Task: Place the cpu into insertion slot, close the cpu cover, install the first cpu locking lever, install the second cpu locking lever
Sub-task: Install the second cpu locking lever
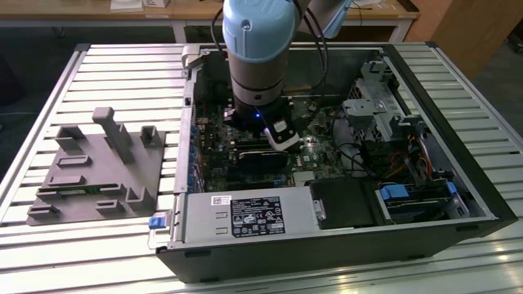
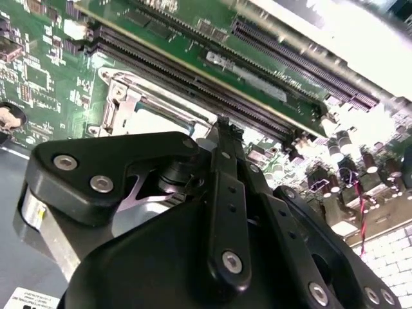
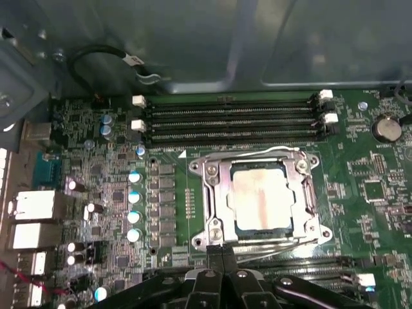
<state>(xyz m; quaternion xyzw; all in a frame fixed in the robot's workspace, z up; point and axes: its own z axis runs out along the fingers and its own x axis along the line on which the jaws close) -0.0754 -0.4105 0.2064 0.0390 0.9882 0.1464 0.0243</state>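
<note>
Green board (image 3: 360,161), silvery cpu cover (image 3: 219,193), tan-streaked cpu (image 3: 262,199), black claw (image 3: 222,254), blue-grey arm (image 1: 257,37).

A slatted silvery metal table (image 1: 122,67) fills most of the exterior view, its ribs catching bright glare near the lower edge. Behind it stands a light wooden workbench (image 1: 106,12) on white legs, papers lying on top. At the exterior view's right rises a brown wooden panel (image 1: 466,27); dark floor shows beneath.
</note>
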